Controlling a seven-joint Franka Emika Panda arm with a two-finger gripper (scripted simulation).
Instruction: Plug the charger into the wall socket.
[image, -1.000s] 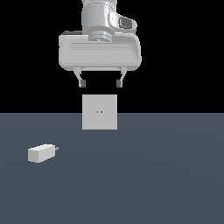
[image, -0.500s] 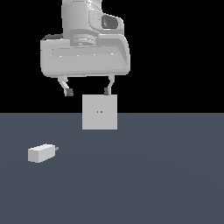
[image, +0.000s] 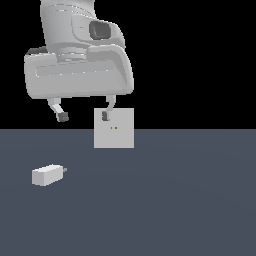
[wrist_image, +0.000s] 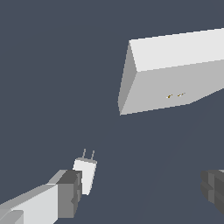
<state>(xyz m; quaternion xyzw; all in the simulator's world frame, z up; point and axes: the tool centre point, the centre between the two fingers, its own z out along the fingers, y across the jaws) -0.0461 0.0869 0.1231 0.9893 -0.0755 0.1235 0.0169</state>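
The charger is a small off-white block with thin grey prongs, lying on the dark floor at the exterior view's left; the wrist view shows it too. The wall socket is an upright light-grey square plate with two tiny orange dots at its centre; it also shows in the wrist view. My gripper hangs in the air, open and empty, above and to the right of the charger. One fingertip overlaps the socket's upper corner in the picture.
The dark grey floor stretches across the lower half of the exterior view. Nothing else stands on it.
The gripper has moved toward the exterior view's left and lower, and looks larger. The charger and the socket have not moved.
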